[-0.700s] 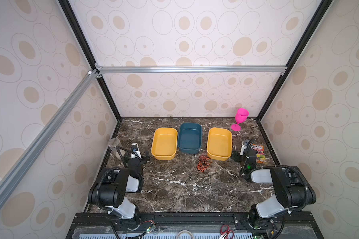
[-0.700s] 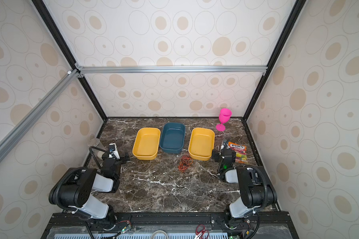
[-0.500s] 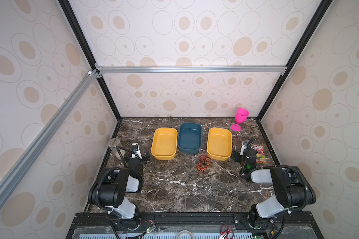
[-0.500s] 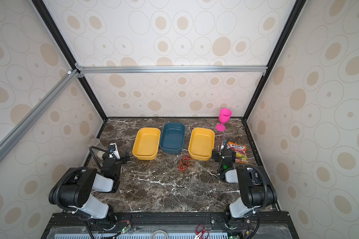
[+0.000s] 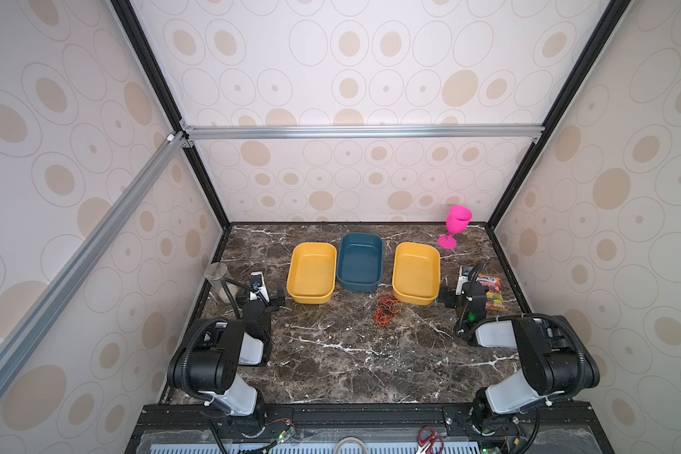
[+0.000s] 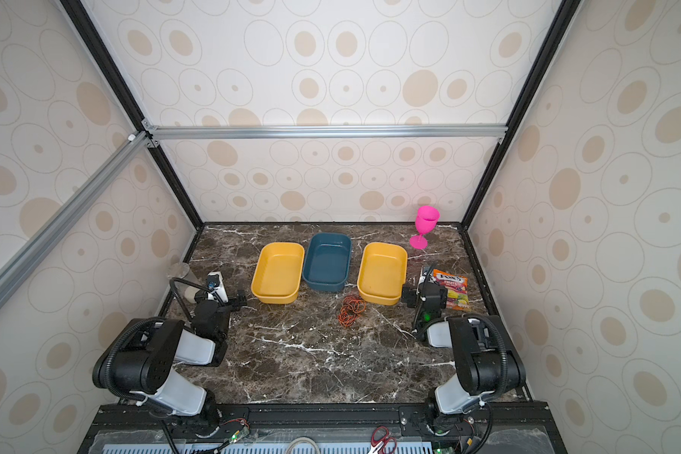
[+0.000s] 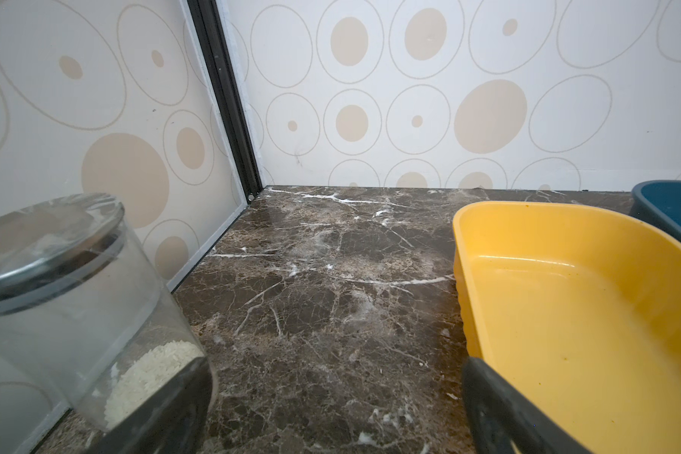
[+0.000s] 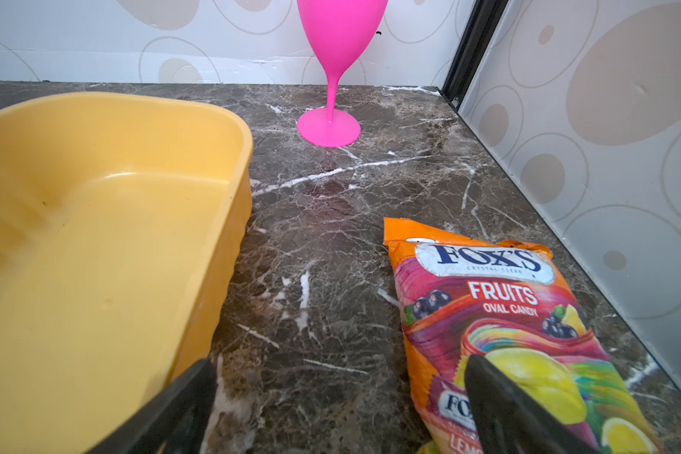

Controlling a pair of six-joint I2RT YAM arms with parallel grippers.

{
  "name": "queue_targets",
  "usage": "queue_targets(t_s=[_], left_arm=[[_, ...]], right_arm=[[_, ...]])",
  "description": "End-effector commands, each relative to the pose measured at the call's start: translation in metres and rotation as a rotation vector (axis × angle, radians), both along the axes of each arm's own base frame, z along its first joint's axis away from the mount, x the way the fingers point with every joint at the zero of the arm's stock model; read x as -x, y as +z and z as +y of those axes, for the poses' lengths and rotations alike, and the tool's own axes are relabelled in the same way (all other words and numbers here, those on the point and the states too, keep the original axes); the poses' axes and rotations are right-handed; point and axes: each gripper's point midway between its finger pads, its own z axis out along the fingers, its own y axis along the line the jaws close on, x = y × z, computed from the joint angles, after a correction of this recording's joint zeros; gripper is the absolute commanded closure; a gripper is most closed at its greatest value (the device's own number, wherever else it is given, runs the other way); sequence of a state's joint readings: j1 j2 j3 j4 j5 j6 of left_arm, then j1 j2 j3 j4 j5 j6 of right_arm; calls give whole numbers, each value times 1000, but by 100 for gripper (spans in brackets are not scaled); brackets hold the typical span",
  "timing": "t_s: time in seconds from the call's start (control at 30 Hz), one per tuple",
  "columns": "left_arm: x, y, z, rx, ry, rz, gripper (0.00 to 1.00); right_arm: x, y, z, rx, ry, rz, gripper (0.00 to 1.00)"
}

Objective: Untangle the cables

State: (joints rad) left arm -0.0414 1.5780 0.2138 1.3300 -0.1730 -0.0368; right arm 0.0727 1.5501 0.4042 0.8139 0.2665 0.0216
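The cables (image 5: 386, 310) (image 6: 350, 310) lie as one small tangle of thin orange, red and black loops on the marble table, just in front of the right yellow tray. My left gripper (image 5: 259, 296) (image 6: 219, 300) (image 7: 335, 369) rests low at the table's left, open, with bare marble between its fingers. It stands well left of the tangle. My right gripper (image 5: 466, 293) (image 6: 427, 293) (image 8: 341, 363) rests low at the right, open and holding nothing, well right of the tangle. Neither wrist view shows the cables.
Two yellow trays (image 5: 311, 275) (image 5: 415, 275) flank a blue tray (image 5: 360, 261) at the back. A pink goblet (image 5: 455, 228) stands back right. A candy bag (image 8: 500, 314) lies by the right gripper, a glass jar with rice (image 7: 67, 295) by the left. Red-handled scissors (image 5: 429, 438) lie on the front rail.
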Motion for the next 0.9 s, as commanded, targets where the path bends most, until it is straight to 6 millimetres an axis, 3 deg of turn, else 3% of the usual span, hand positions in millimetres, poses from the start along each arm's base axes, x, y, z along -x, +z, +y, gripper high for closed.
queue_targets(t_s=[0.0, 0.3, 0.43, 0.6, 0.73, 0.87], left_arm=[[-3, 9, -2, -11, -10, -31, 1], [-2, 11, -2, -10, -15, -39, 1], [0, 25, -2, -13, -16, -51, 1], [-5, 47, 1, 10, 9, -26, 1], [-19, 68, -9, 69, -41, 18, 2], [-26, 83, -35, 138, -175, 52, 7]], right_arm=[[-2, 9, 0, -2, -9, -32, 0], [-2, 10, 1, -5, -8, -40, 0], [-1, 26, 1, 0, -2, -2, 0], [0, 62, 5, -39, 6, 12, 2], [5, 77, 19, -120, 51, 59, 4], [18, 87, 46, -241, 119, 130, 4]])
